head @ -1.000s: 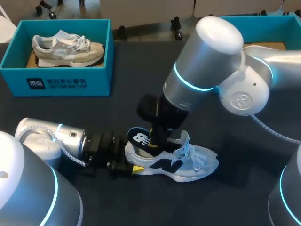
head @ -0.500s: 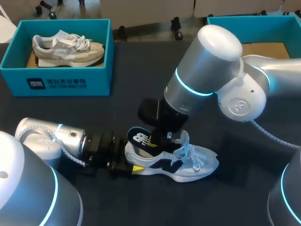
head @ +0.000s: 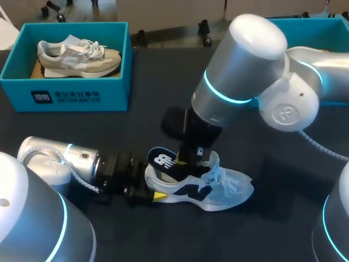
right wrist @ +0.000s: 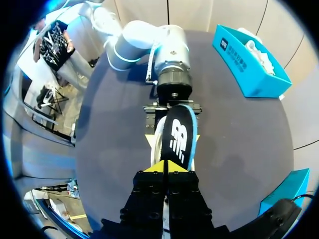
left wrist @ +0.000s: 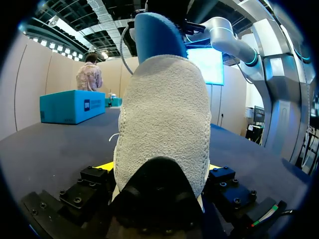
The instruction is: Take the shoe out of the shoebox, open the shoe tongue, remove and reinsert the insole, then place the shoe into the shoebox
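Fuzzy cloth shoe (left wrist: 162,114), smooth insole (right wrist: 178,137), glossy right arm (head: 245,60); matt table (head: 71,128)

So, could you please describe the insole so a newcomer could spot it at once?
On the dark table, find the white shoe lying outside the teal shoebox. The insole is the black piece with a white logo rising from its heel opening.

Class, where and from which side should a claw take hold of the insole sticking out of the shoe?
Best grip the insole by its raised end, clear of the shoe opening, coming from above: thin and flat there, both faces exposed; the rest sits inside.
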Motion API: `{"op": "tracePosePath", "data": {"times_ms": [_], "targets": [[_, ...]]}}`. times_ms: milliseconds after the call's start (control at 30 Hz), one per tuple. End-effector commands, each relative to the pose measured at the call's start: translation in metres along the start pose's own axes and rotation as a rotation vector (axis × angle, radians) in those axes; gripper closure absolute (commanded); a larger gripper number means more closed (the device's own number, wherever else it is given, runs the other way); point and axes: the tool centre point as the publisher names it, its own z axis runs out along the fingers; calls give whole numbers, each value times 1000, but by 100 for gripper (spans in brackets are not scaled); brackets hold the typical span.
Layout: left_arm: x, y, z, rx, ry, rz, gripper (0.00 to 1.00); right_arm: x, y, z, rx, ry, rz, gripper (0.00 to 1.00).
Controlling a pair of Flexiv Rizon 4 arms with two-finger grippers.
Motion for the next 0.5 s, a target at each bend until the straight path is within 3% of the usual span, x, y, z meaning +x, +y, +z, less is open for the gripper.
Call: {"op": "tracePosePath", "data": {"times_ms": [33,267,333,367,500], "targets": [[0,0,-1,-2,0,0,100,-5,-7,-12,-10,7,-8,100],[0,0,-1,-2,0,0,100,-18,-11,-15,-8,24,-8,100],[0,0,-1,-2,0,0,100,-19,-11,-15,-9,29,-10,72],[0,0,-1,-2,0,0,100,-19,-11,-15,-8,31,-13,64],[0,0,-1,-2,0,0,100,-19,-7,-16,-15,35,-33,61]]}}
